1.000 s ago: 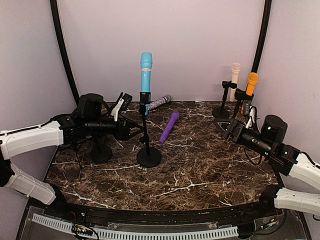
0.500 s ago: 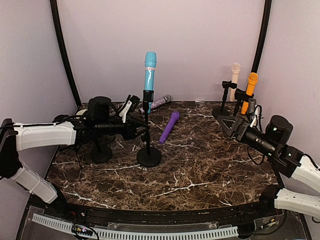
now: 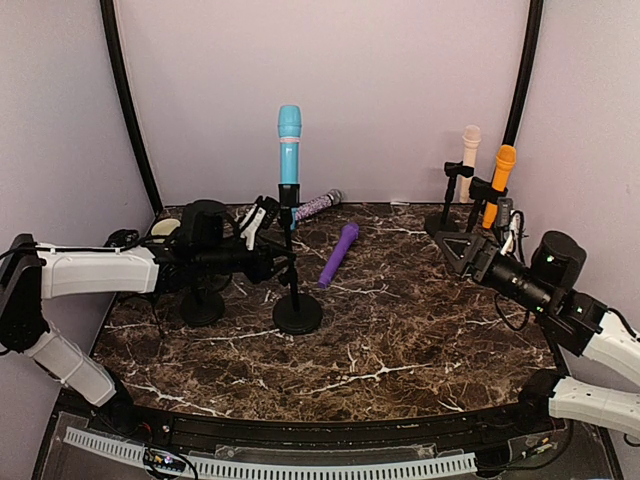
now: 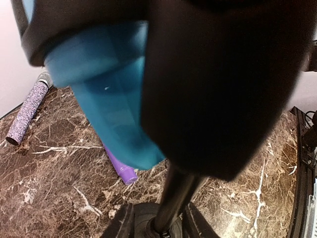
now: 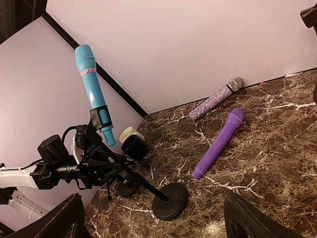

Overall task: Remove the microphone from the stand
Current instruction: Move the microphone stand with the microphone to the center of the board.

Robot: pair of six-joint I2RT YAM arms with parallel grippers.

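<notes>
Blue microphone (image 3: 289, 150) sits upright in the clip atop its stand (image 3: 297, 314), and my left gripper (image 3: 277, 262) straddles the pole below it, jaws partly open, contact impossible to tell, while my right gripper (image 3: 453, 248) gapes wide, empty.

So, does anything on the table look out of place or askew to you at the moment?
The purple microphone and the glittery microphone lie loose on the table, not held upright like the blue microphone, cream microphone and orange microphone. Nothing looks spilled or broken.
</notes>
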